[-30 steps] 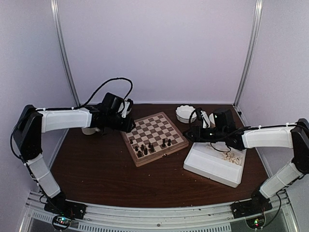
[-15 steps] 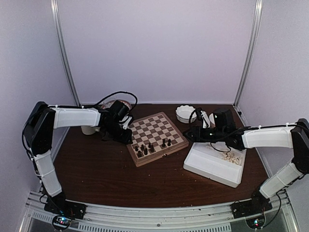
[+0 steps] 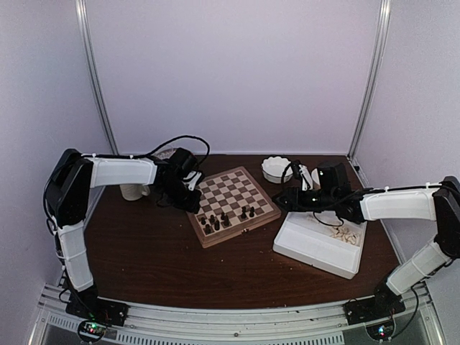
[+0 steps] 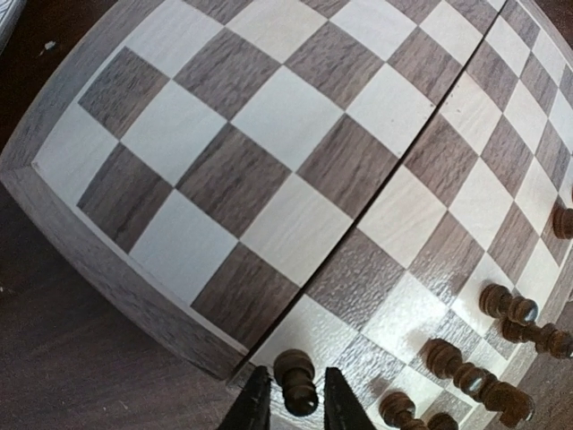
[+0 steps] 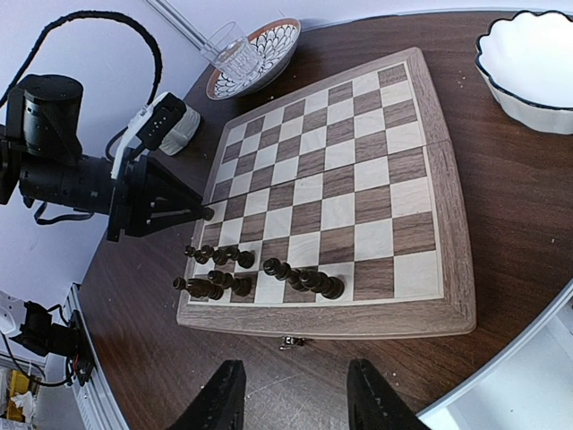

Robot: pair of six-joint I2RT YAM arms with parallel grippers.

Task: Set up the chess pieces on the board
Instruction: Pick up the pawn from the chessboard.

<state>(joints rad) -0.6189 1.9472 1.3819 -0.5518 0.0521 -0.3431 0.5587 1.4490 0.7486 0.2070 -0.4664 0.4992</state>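
Note:
The board point(image 3: 237, 188) lies at mid-table, with several dark chess pieces point(image 3: 224, 218) standing in two rows on its near squares. My left gripper point(image 4: 295, 401) hangs over the board's point(image 4: 269, 134) left edge, closing on a dark pawn point(image 4: 296, 383) that stands on an edge square. From the right wrist view the left gripper point(image 5: 202, 214) shows that pawn at its tip, just behind the dark rows point(image 5: 260, 273). My right gripper point(image 5: 291, 394) is open and empty above the bare table, right of the board point(image 5: 358, 179).
A white divided tray point(image 3: 316, 248) with pale pieces point(image 3: 350, 231) sits under the right arm. A white bowl point(image 3: 276, 168) stands behind the board. A patterned dish point(image 5: 255, 55) holding a glass point(image 5: 231, 52) is at the back left, next to a cup point(image 3: 133, 192).
My left arm has come down at the board's left edge, to the dark pawn, and its jaws have narrowed. The right arm has stayed still.

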